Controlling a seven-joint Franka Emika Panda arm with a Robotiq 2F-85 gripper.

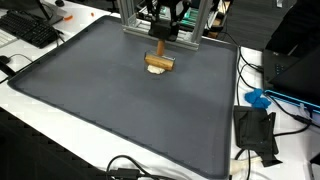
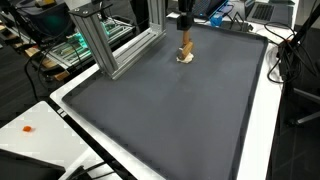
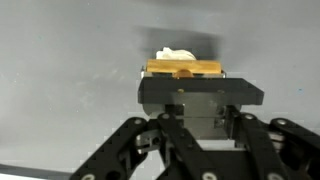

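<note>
Wooden flat block [image 1: 158, 66], above separate pale rounded lump, clamped in black end effector [image 1: 158, 48], over matte grey mat [image 1: 100, 95]

Grey mat [image 1: 120, 110]; aluminium frame [image 2: 108, 42] on mat edge; keyboard [image 1: 32, 28] beyond corner.

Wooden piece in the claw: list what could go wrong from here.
1. The claw seems to grip the upright wooden piece only near its top, so the piece may swivel or slip sideways.
2. A white lump lies at the piece's foot on the grey mat. Pressing down could squash or smear it.
3. The aluminium frame stands close by, and a wide swing might strike it.
</note>
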